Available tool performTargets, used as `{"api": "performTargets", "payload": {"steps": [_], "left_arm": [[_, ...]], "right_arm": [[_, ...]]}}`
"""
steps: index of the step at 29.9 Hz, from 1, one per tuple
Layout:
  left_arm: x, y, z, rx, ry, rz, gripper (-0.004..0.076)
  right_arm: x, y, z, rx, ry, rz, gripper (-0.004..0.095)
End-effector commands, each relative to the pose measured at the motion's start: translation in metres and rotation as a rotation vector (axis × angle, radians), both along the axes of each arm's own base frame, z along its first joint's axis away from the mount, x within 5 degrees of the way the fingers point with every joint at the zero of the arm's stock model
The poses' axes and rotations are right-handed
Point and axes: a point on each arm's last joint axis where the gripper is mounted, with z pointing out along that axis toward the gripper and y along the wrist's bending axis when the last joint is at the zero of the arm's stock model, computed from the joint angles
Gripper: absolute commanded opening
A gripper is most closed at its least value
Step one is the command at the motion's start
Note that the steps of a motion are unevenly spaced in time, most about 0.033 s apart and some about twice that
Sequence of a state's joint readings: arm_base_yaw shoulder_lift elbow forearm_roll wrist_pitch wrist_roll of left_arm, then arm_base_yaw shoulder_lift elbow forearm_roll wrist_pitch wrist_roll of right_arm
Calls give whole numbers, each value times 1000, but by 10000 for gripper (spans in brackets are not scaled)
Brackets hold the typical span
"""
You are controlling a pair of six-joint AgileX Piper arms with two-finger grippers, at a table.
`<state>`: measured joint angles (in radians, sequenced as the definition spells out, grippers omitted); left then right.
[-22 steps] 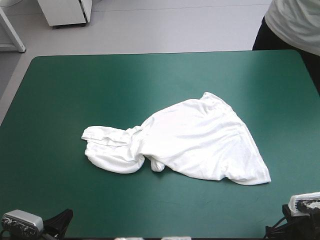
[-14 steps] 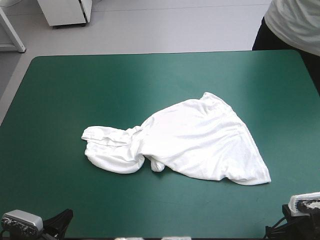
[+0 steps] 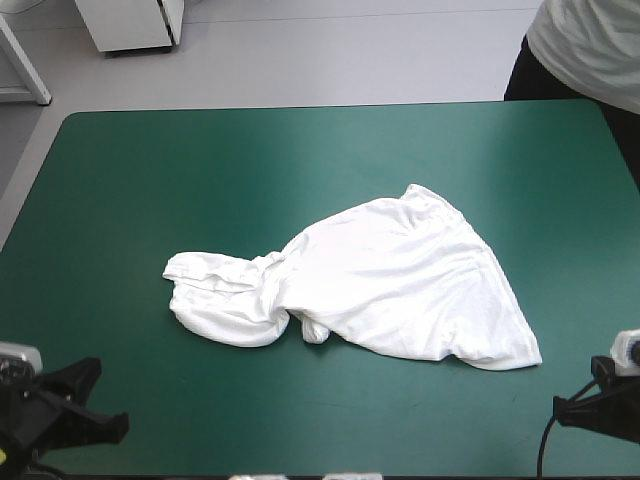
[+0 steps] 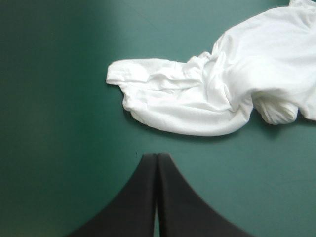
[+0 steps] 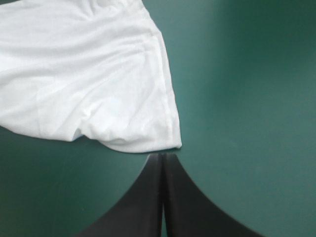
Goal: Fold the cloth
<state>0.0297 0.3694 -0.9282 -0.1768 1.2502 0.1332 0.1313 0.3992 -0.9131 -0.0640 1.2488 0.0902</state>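
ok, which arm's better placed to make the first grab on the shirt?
Right, probably. The right gripper, shut, has a flat hem corner of the T-shirt just ahead of its tip. The left gripper, also shut, faces the bunched end across a wider strip of bare teal-green cover. Both must open first.

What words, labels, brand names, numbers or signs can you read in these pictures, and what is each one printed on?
None can be read in any view.
The white T-shirt, lying in a crumpled heap, shows no print, label or tag.
The teal-green cover is unmarked.
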Motion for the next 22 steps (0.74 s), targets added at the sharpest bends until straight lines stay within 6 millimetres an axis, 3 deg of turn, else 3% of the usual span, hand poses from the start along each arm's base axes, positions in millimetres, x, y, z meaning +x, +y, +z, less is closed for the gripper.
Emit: {"api": "performTargets", "payload": {"steps": [1,6,11,15,19,22], "left_arm": [[31,0,32,11,60,-18,-9],[89,3,60,25,132,-18,49],[150,4,65,27,235,-24,333],[198,6,57,5,327,7,493],[241,9,40,26,413,18,503],[272,14,16,56,506,54,503]], "right_arm": [[23,0,32,-31,0,-12,-13],[61,6,55,-27,33,-5,-13],[93,12,60,-17,35,7,-13],[113,15,56,-28,46,16,-13],[127,17,51,-37,76,19,-13],[135,18,48,-39,91,20,-13]]}}
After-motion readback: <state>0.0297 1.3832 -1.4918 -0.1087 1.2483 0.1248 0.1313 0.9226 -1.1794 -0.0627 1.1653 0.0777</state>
